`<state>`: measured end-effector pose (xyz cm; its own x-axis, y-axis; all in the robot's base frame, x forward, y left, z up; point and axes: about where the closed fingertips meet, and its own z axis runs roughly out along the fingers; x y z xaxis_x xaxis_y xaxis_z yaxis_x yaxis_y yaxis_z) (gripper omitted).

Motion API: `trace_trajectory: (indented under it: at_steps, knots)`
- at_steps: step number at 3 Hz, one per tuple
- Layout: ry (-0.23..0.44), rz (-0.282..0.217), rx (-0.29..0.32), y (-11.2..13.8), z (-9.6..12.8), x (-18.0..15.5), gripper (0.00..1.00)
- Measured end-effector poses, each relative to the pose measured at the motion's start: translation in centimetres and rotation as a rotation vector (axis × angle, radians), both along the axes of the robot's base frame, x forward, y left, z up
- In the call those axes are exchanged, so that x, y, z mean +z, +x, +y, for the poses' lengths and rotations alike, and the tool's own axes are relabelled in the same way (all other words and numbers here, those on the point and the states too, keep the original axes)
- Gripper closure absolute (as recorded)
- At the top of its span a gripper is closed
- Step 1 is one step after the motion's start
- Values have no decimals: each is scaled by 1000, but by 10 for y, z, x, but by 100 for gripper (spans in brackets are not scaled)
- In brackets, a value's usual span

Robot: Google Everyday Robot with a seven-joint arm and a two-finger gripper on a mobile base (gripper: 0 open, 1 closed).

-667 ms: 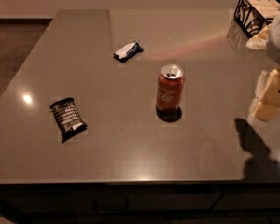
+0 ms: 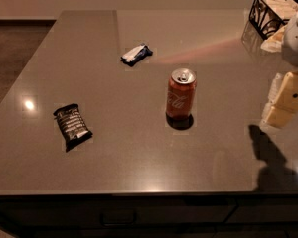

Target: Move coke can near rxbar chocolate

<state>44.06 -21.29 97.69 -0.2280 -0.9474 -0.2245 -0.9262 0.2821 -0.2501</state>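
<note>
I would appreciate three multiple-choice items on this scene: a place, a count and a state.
1. Relative to the coke can, the tool is: A on top of it; B left of it; C right of it, apart, at the view's edge.
2. Wrappers on the table: A one; B two; C four.
3. The can is: A upright; B tipped over; C lifted.
Answers: 1 C, bare table lies between them. 2 B, the rxbar chocolate and the blue-and-white wrapper. 3 A, its silver top faces up.
</note>
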Motion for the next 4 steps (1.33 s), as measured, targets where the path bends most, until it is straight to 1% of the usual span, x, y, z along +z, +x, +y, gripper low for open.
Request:
trace_trajectory:
  at_steps: [1, 2, 3, 4]
  knots:
    - [58, 12, 2, 11, 19, -8, 0]
    - [129, 20, 7, 26, 43, -21, 0]
    - [196, 30, -10, 45, 66, -37, 0]
    - [262, 30, -16, 57, 87, -44, 0]
